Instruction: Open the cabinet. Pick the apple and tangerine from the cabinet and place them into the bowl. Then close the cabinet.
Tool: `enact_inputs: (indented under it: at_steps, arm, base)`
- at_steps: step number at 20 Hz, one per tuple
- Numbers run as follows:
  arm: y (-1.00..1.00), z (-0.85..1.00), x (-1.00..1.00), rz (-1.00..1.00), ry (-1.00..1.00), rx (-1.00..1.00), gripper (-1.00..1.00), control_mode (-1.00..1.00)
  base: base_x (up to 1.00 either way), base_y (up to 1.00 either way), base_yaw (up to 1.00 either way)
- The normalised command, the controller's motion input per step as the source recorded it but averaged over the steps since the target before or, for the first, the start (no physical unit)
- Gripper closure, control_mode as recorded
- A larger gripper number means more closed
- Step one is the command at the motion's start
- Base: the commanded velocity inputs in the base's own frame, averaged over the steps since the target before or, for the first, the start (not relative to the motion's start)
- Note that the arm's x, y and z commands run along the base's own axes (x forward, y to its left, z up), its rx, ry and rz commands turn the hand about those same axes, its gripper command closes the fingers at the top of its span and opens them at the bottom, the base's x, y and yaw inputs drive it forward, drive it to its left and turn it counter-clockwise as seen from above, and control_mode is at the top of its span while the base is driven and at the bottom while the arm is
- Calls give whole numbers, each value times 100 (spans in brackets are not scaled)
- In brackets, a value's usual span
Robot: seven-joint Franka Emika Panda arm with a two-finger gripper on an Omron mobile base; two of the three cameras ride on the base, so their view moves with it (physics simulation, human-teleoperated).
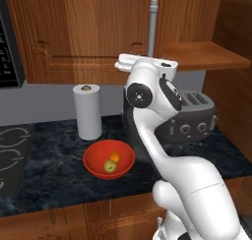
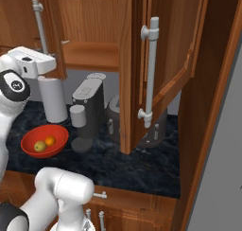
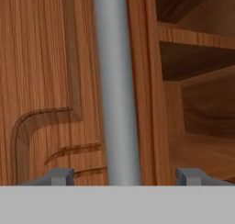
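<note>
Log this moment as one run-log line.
fruit: yellow-green apple and orange tangerine in red bowl | reddish-brown cabinet: right door open | gripper: jaws straddling left door's silver bar handle

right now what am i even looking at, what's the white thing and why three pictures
The white thing is a robot arm in a simulated kitchen. Two pictures come from cameras behind it, left and right; the third looks out from its hand. On the dark counter a red bowl holds an apple and a tangerine, beside a paper towel roll. The gripper is open, its fingertips either side of a cabinet door's silver handle, holding nothing. The right-hand door stands open.
</note>
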Motion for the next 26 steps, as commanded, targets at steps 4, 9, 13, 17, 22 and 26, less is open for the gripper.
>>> enact_inputs:
  at_steps: [4,9,13,17,22,26]
  arm:
    - [0,-9,49,0,0,0,-100,-100]
    - [0,-13,38,0,0,0,-100,-100]
    - [0,-10,29,0,0,0,-100,-100]
    - [0,-17,41,0,0,0,-100,-100]
    - [0,-15,32,0,0,0,-100,-100]
    - [0,-3,10,0,0,0,-100,-100]
  base:
    - [0,0,0]
    - [0,0,0]
    - [0,0,0]
    - [0,0,0]
    - [0,0,0]
    - [0,0,0]
